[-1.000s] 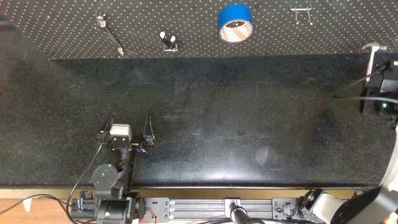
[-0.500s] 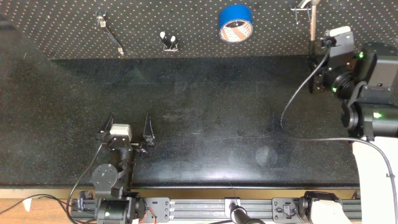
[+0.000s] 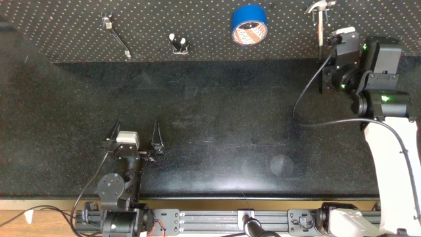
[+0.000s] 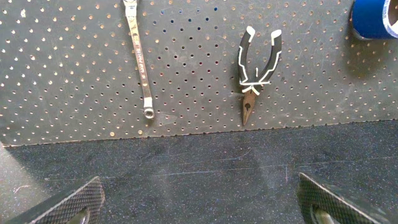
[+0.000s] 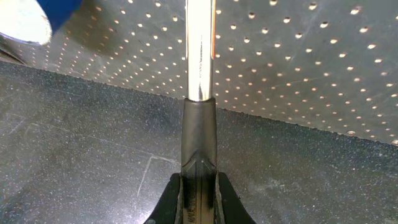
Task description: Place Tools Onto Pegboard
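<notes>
A hammer (image 3: 321,23) with a chrome shaft (image 5: 200,56) and black grip stands upright against the pegboard (image 3: 197,20). Its head is by the hook at the board's top right. My right gripper (image 3: 324,47) is shut on the black grip (image 5: 199,143), its own point low in the wrist view (image 5: 199,199). Hanging on the board are a wrench (image 3: 116,34) (image 4: 140,59), pliers (image 3: 177,44) (image 4: 256,68) and a roll of blue tape (image 3: 249,25) (image 4: 375,17). My left gripper (image 3: 137,126) (image 4: 199,211) is held open well above the table, holding nothing.
The dark table (image 3: 217,125) stretches between the arms and the pegboard. A black cable (image 3: 306,99) loops from the right arm over the table's right side. The tape's edge (image 5: 34,15) shows close beside the hammer.
My right arm has swung in from the right edge with the hammer and brought it up against the pegboard's top right. The left arm has not moved.
</notes>
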### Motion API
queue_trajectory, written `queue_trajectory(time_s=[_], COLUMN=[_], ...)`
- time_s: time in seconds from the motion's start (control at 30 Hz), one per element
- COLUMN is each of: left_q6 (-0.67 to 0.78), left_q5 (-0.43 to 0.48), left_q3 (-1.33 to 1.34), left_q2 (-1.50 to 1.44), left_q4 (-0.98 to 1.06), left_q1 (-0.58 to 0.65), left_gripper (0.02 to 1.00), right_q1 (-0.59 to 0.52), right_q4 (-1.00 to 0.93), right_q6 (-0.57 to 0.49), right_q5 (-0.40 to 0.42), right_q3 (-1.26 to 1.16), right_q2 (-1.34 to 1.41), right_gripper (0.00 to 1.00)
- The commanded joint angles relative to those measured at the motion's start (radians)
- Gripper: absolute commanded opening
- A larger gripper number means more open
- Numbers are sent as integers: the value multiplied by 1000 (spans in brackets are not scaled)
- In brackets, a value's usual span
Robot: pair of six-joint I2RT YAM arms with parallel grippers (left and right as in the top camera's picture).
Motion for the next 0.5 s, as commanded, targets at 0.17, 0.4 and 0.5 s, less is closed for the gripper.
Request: queue_trajectory(time_s=[0.17,0.4,0.5], left_q6=[5,5,5], left_q5=[-3,-3,-3], left_q3=[-2,-2,-2], left_q2=[-7,-7,-8], left_q4=[-5,-5,-5], left_q1=[-4,-4,-4], left_gripper=[996,996,996], right_q1=[7,7,7], right_q4=[13,12,12], right_q6=[19,19,19], right_q5=[9,9,9], right_q3=[1,1,1], right_q2=[48,75,82], right_gripper=[73,75,95])
